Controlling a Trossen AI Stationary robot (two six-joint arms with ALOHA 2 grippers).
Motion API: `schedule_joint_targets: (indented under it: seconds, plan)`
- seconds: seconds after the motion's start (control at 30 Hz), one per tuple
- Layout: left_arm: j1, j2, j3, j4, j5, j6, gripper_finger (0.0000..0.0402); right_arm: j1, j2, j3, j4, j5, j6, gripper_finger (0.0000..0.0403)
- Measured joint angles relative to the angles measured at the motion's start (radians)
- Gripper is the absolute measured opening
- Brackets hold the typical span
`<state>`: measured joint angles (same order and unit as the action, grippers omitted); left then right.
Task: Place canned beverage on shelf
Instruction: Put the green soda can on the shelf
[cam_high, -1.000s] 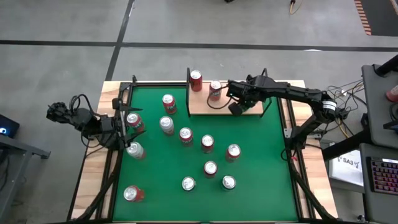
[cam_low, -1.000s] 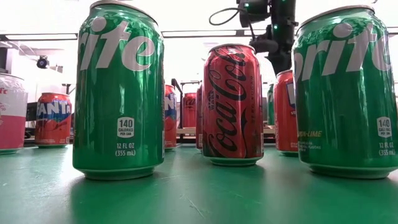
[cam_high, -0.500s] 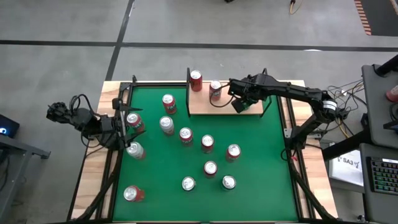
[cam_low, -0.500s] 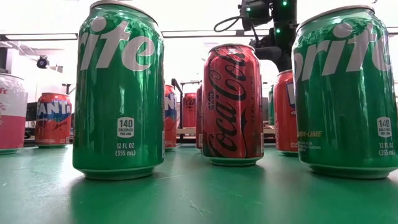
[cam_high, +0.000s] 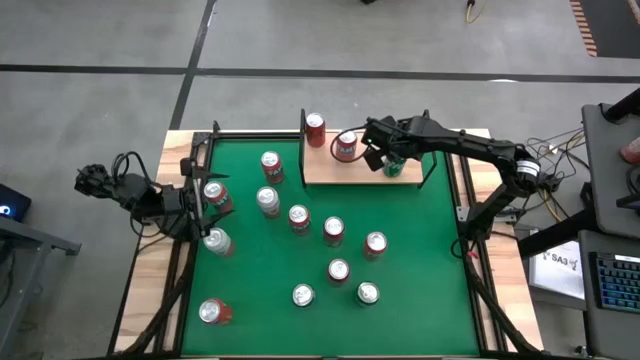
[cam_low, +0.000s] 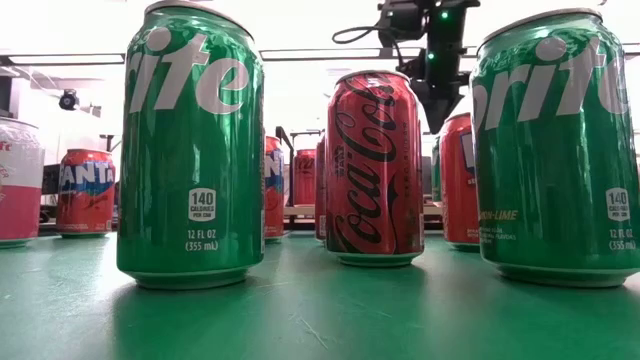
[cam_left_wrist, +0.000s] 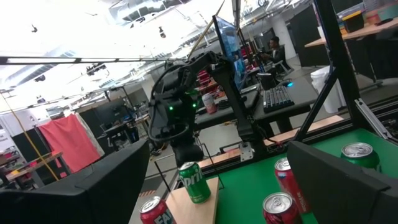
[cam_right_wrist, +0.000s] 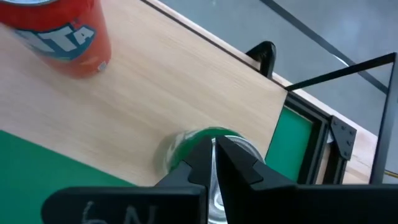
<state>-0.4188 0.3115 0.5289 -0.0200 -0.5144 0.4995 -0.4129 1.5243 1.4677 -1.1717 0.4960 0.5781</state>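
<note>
The shelf (cam_high: 322, 168), a light wood board with black uprights, lies at the table's far edge. A red can (cam_high: 315, 123) and an orange can (cam_high: 346, 145) stand on it. A green can (cam_high: 394, 167) (cam_left_wrist: 194, 182) stands on the board's right part. My right gripper (cam_right_wrist: 214, 144) (cam_high: 386, 158) is shut and slants down over that can's top. At the table's left edge my left gripper (cam_high: 196, 204) stands open and level, with nothing between its fingers. My right gripper's shut fingertips (cam_right_wrist: 200, 155) come from above, slanting down, right at the green can's top rim (cam_right_wrist: 180, 140). I cannot tell whether they touch it. The can's bottom rests on the shelf board.
Several more cans stand scattered on the green felt (cam_high: 250, 290). Two of them (cam_high: 215, 195) (cam_high: 216, 240) are close to my left gripper. In the low view, two green cans (cam_low: 190, 140) (cam_low: 560, 140) and a red one (cam_low: 375, 165) stand near the front edge. A black upright (cam_right_wrist: 264, 57) ends the shelf.
My right gripper has swung a little toward the table's far edge over the shelf and has turned and tipped while staying shut. In the high view the green can now shows beside it, where the gripper covered it before.
</note>
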Motion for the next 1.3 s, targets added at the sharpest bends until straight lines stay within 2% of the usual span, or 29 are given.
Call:
schedule_joint_targets:
  seconds: [0.77,1.3]
  plan:
    - [0.0,0.0,0.0,0.0,0.0,0.001,0.0366,0.003,0.003,-0.022,0.003,-0.026,0.013,0.0013]
    - [0.0,0.0,0.0,0.0,0.0,0.001,0.0366,0.008,-0.007,-0.021,-0.06,-0.103,-0.054,0.0013]
